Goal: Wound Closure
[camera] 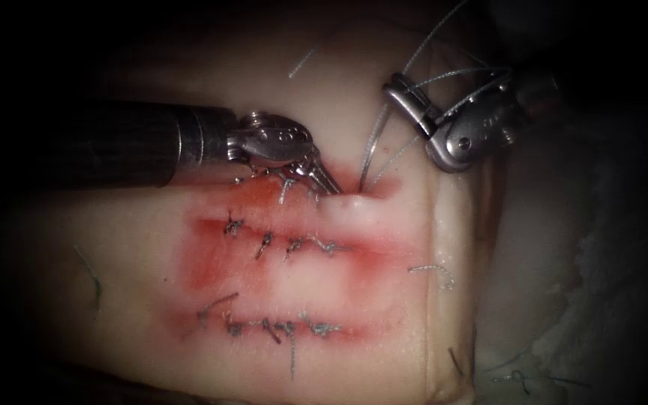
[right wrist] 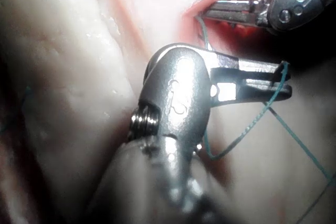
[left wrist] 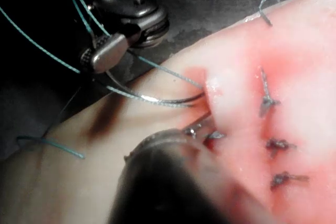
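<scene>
The tissue (camera: 189,97) carries a cut across its upper part, partly stitched. At that cut's right end my left tool (camera: 330,186) is shut on the raised tissue edge (camera: 350,206); its jaws (right wrist: 231,11) also appear in the right wrist view. The curved needle (camera: 373,146) rises from the tissue just right of those jaws. Its tip end is in the tissue and its tail end is in my right tool (camera: 399,94), which is shut on it. The left wrist view shows the needle's arc (left wrist: 157,99) running from the right tool (left wrist: 107,53) into the tissue. Thread (camera: 444,75) drapes over the right tool (right wrist: 262,80).
Two more stitched rows (camera: 286,244) (camera: 279,328) lie below, with red fluid (camera: 211,262) around them. Cut thread ends (camera: 436,271) lie near the tissue's right edge (camera: 433,315). More loose thread (camera: 534,379) lies off the tissue at the lower right.
</scene>
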`<state>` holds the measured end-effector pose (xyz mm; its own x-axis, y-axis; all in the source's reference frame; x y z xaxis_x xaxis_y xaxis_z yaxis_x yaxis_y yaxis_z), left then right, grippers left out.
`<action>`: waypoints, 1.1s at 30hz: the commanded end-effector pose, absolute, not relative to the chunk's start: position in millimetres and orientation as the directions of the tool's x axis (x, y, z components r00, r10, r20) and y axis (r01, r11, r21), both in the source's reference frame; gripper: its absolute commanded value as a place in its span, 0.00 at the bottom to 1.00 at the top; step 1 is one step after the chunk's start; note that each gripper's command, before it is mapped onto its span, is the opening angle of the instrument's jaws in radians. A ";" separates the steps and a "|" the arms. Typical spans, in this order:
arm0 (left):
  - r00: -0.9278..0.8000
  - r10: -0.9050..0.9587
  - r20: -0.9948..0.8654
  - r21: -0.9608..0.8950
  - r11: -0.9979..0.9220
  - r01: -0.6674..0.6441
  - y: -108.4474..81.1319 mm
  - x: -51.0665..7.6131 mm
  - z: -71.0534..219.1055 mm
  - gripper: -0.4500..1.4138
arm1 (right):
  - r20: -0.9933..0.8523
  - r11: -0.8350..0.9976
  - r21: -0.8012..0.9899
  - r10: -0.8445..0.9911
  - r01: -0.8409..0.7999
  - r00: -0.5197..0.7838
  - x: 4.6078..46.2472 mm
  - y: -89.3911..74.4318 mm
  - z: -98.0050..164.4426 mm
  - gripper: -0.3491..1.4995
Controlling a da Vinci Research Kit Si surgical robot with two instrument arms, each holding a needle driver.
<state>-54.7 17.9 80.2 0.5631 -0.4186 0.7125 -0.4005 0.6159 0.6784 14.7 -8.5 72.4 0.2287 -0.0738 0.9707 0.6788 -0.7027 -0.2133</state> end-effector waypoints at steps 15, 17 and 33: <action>0.561 -0.417 0.715 0.676 0.619 -0.401 18.4 -55.4 80.5 0.00 | 0.953 -0.645 -0.293 -0.137 0.706 0.271 15.9 -8.7 72.1 0.00; 0.561 -0.417 0.715 0.676 0.619 -0.401 18.4 -55.5 80.4 0.00 | 0.953 -0.634 -0.296 -0.142 0.715 0.268 16.0 -8.8 72.1 0.00; 0.561 -0.417 0.715 0.676 0.619 -0.401 18.3 -55.5 80.4 0.00 | 0.950 -0.557 -0.313 -0.199 0.769 0.242 16.2 -9.3 71.8 0.00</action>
